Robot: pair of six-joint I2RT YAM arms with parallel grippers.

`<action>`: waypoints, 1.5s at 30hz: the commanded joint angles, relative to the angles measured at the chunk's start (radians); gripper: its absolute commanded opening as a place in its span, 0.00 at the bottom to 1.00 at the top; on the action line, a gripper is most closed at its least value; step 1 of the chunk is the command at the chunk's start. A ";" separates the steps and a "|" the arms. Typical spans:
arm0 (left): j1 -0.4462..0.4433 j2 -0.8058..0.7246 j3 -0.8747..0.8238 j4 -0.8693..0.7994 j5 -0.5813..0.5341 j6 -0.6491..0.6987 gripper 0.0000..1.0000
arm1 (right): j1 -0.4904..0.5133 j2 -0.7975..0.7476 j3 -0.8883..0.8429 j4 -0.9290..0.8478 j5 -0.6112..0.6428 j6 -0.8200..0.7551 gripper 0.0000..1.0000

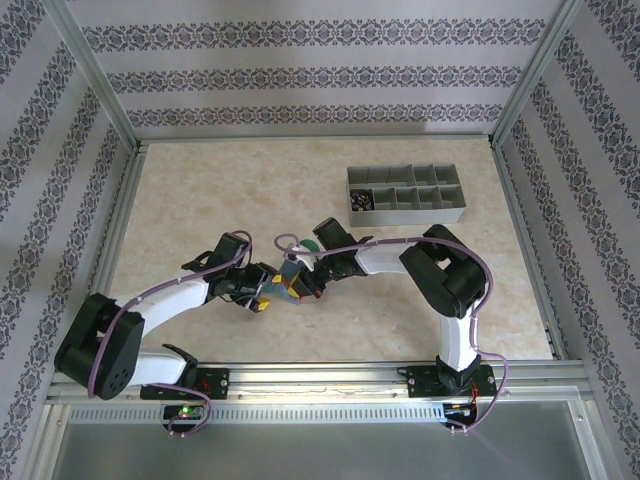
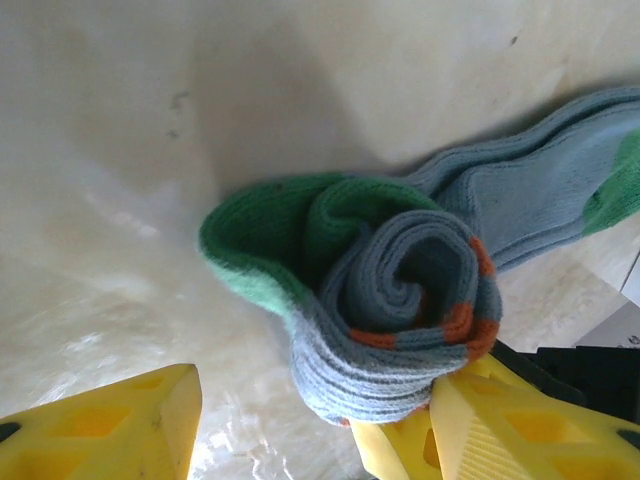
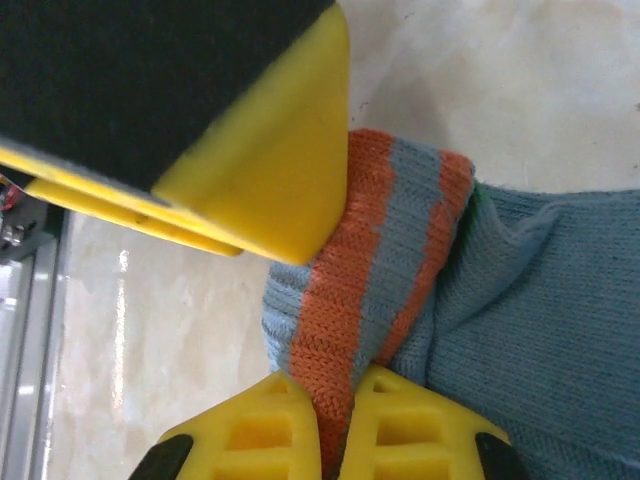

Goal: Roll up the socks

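**Top view:** Two white robot arms reach inward over a pale marbled table (image 1: 200, 200) and meet near its middle. The left gripper (image 1: 266, 296) and right gripper (image 1: 310, 282) crowd a grey-blue sock (image 1: 292, 277), which is mostly hidden between them. A grey compartmented tray (image 1: 405, 214) sits well apart at the far right. A dark bundle (image 1: 362, 200) in one of its left-end compartments is too small to identify.

**Left wrist view:** The sock lies on the table in a tight spiral with orange flecks. Its green heel is folded beside the roll, and a loose length runs off the right edge. The left gripper's yellow fingers (image 2: 110, 425) stand apart, cut off at the bottom. The one on the picture's right touches the roll and the other is clear of it.

**Right wrist view:** The right gripper's yellow fingers (image 3: 250, 435) are clamped together on the sock's orange-striped cuff. A large, blurred yellow-and-black finger at upper left covers part of the cuff.
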State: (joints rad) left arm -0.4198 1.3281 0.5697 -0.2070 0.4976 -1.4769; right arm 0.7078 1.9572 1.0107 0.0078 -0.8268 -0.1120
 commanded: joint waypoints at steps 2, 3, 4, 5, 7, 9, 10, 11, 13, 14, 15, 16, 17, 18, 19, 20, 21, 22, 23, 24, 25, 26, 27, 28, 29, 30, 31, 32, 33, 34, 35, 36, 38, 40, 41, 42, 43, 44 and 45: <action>-0.018 0.050 0.049 0.075 0.001 0.053 0.61 | -0.027 0.129 -0.016 -0.297 0.103 0.013 0.00; -0.019 0.067 0.054 0.083 0.001 0.058 0.61 | -0.026 0.137 -0.007 -0.309 0.104 0.011 0.00; -0.023 0.081 0.060 0.089 0.002 0.062 0.61 | -0.026 0.145 0.005 -0.323 0.104 0.011 0.00; -0.027 0.095 0.065 0.095 0.000 0.067 0.62 | -0.028 0.154 0.017 -0.335 0.103 0.013 0.00; -0.035 0.115 0.069 0.096 -0.005 0.073 0.60 | -0.033 0.173 0.037 -0.352 0.100 0.022 0.00; -0.040 0.137 0.070 0.074 -0.001 0.078 0.54 | -0.040 0.185 0.050 -0.356 0.095 0.033 0.00; -0.042 0.146 0.070 0.054 -0.002 0.081 0.50 | -0.043 0.188 0.055 -0.358 0.095 0.039 0.00; -0.043 0.154 0.067 0.030 -0.001 0.084 0.45 | -0.045 0.189 0.061 -0.358 0.095 0.040 0.00; -0.043 0.161 0.060 -0.025 -0.004 0.087 0.31 | -0.045 0.186 0.069 -0.358 0.105 0.036 0.00; -0.044 0.158 0.054 -0.064 -0.007 0.083 0.20 | -0.043 0.180 0.075 -0.362 0.110 0.028 0.00; -0.044 0.149 0.047 -0.094 -0.012 0.075 0.09 | -0.040 0.175 0.082 -0.367 0.119 0.012 0.00; -0.044 0.133 0.038 -0.137 -0.017 0.064 0.01 | -0.032 0.165 0.090 -0.376 0.139 -0.011 0.00; -0.043 0.109 0.029 -0.183 -0.027 0.050 0.00 | -0.021 0.153 0.101 -0.385 0.164 -0.041 0.00; -0.044 0.083 0.018 -0.218 -0.035 0.035 0.00 | -0.007 0.138 0.110 -0.390 0.189 -0.071 0.00; -0.043 0.052 0.004 -0.252 -0.043 0.009 0.00 | 0.013 0.109 0.115 -0.386 0.227 -0.110 0.03; -0.045 0.012 -0.016 -0.280 -0.046 -0.022 0.00 | 0.034 0.070 0.110 -0.368 0.271 -0.146 0.12; -0.049 -0.019 -0.035 -0.290 -0.049 -0.056 0.00 | 0.056 0.025 0.094 -0.338 0.312 -0.183 0.20; -0.052 -0.051 -0.050 -0.305 -0.052 -0.094 0.00 | 0.082 -0.029 0.058 -0.285 0.369 -0.209 0.27; -0.056 -0.076 -0.057 -0.321 -0.058 -0.123 0.00 | 0.109 -0.096 0.010 -0.216 0.435 -0.228 0.33; -0.058 -0.088 -0.055 -0.339 -0.065 -0.139 0.00 | 0.133 -0.163 -0.032 -0.154 0.498 -0.236 0.38; -0.061 -0.096 -0.043 -0.366 -0.080 -0.151 0.00 | 0.165 -0.231 -0.070 -0.104 0.566 -0.244 0.44; -0.063 -0.094 -0.024 -0.393 -0.097 -0.155 0.00 | 0.202 -0.291 -0.096 -0.075 0.635 -0.252 0.47; -0.065 -0.087 -0.006 -0.413 -0.109 -0.155 0.00 | 0.239 -0.338 -0.123 -0.056 0.690 -0.262 0.48; -0.067 -0.071 0.014 -0.429 -0.117 -0.155 0.00 | 0.285 -0.383 -0.155 -0.030 0.756 -0.276 0.51; -0.067 -0.053 0.026 -0.435 -0.117 -0.160 0.00 | 0.338 -0.415 -0.191 0.001 0.835 -0.290 0.56; -0.068 -0.036 0.035 -0.433 -0.111 -0.163 0.00 | 0.382 -0.431 -0.215 0.024 0.889 -0.304 0.58; -0.068 -0.014 0.041 -0.428 -0.104 -0.164 0.00 | 0.429 -0.437 -0.231 0.038 0.943 -0.326 0.59; -0.069 0.003 0.047 -0.424 -0.098 -0.165 0.00 | 0.479 -0.425 -0.237 0.052 1.013 -0.340 0.59; -0.068 0.016 0.051 -0.416 -0.093 -0.164 0.00 | 0.515 -0.405 -0.233 0.059 1.070 -0.355 0.59; -0.068 0.031 0.054 -0.409 -0.090 -0.163 0.00 | 0.551 -0.375 -0.224 0.068 1.129 -0.381 0.59; -0.067 0.043 0.060 -0.408 -0.087 -0.162 0.00 | 0.581 -0.345 -0.213 0.091 1.187 -0.406 0.60; -0.068 0.053 0.064 -0.405 -0.085 -0.159 0.00 | 0.601 -0.314 -0.197 0.107 1.222 -0.432 0.60; -0.067 0.070 0.072 -0.403 -0.079 -0.153 0.00 | 0.623 -0.263 -0.157 0.113 1.266 -0.469 0.60; -0.067 0.081 0.078 -0.401 -0.073 -0.148 0.00 | 0.636 -0.215 -0.120 0.119 1.296 -0.510 0.59; -0.067 0.085 0.079 -0.399 -0.072 -0.148 0.00 | 0.640 -0.193 -0.106 0.117 1.293 -0.525 0.58; -0.066 0.085 0.078 -0.396 -0.070 -0.149 0.00 | 0.641 -0.173 -0.096 0.117 1.290 -0.534 0.57; -0.065 0.085 0.076 -0.390 -0.068 -0.149 0.00 | 0.640 -0.153 -0.086 0.115 1.294 -0.536 0.57; -0.065 0.085 0.076 -0.387 -0.065 -0.150 0.00 | 0.637 -0.122 -0.075 0.112 1.314 -0.538 0.55; -0.063 0.083 0.076 -0.386 -0.064 -0.149 0.00 | 0.631 -0.092 -0.063 0.110 1.330 -0.541 0.53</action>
State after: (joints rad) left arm -0.4721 1.3811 0.6636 -0.5243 0.4709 -1.6024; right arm 1.3396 1.8114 0.9031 0.0952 0.4038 -0.6052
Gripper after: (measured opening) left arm 0.083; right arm 0.542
